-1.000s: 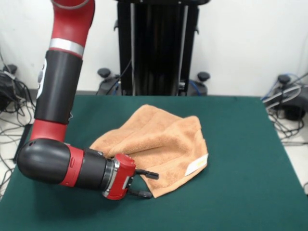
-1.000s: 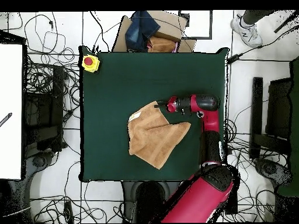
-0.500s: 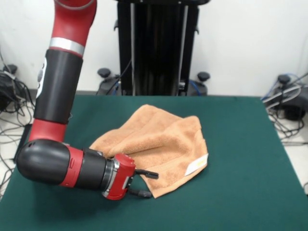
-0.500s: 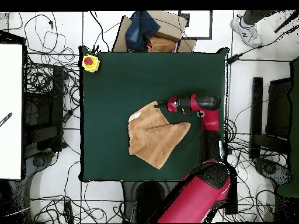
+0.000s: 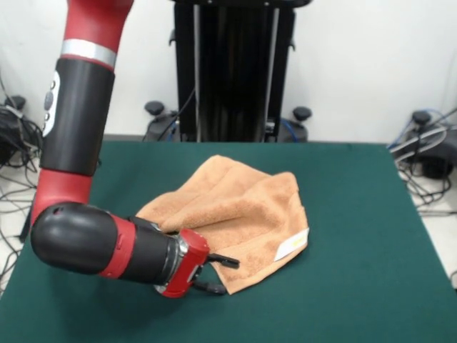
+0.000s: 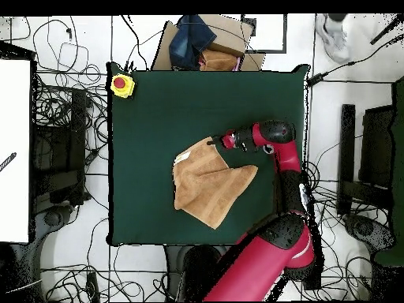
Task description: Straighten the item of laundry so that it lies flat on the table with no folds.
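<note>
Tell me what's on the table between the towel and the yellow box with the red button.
Nothing: in the overhead view only bare green table lies between the towel and the yellow box.

The hand towel (image 5: 232,218) lies folded near the centre of the table (image 5: 357,286). In the front view the gripper (image 5: 223,274) sits at the towel's near-left corner — contact appears likely, not confirmed. The label (image 5: 290,248) lies at the near-right edge. In the overhead view, an emergency-stop button (image 6: 120,84) occupies a table corner — well apart from the towel.
</note>
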Controlling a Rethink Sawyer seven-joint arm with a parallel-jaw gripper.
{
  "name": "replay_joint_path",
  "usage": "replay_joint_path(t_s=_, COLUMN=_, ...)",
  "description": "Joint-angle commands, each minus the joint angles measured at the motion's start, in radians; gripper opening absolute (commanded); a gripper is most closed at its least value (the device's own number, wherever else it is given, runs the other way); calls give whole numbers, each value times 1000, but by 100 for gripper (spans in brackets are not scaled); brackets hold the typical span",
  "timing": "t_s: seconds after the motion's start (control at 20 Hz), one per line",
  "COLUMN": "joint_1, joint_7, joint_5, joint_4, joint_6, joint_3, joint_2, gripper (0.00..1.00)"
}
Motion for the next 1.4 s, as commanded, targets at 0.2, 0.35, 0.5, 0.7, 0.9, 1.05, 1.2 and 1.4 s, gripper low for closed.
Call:
replay_joint_path(t_s=0.2, joint_1=42, joint_7=514, joint_5=-340, joint_4=-3, joint_6=-729, joint_3=-434, joint_2=219, gripper=100)
replay_joint_path(t_s=0.35, joint_1=19, joint_7=431, joint_5=-310, joint_4=-12, joint_6=-682, joint_3=-410, joint_2=233, gripper=100)
replay_joint_path(t_s=0.5, joint_1=-10, joint_7=293, joint_5=-277, joint_4=-44, joint_6=-572, joint_3=-370, joint_2=257, gripper=100)
replay_joint_path(t_s=0.7, joint_1=-25, joint_7=114, joint_5=-222, joint_4=-130, joint_6=-328, joint_3=-330, joint_2=304, gripper=100)
replay_joint_path(t_s=0.9, joint_1=-24, joint_7=15, joint_5=-181, joint_4=-198, joint_6=-124, joint_3=-312, joint_2=340, gripper=100)
replay_joint_path(t_s=1.05, joint_1=-18, joint_7=0, joint_5=-171, joint_4=-210, joint_6=-99, joint_3=-318, joint_2=346, gripper=100)
replay_joint_path(t_s=1.2, joint_1=-7, joint_7=114, joint_5=-194, joint_4=-119, joint_6=-391, joint_3=-367, joint_2=299, gripper=100)
replay_joint_path(t_s=1.4, joint_1=115, joint_7=533, joint_5=-350, joint_4=-16, joint_6=-883, joint_3=-549, joint_2=217, gripper=100)
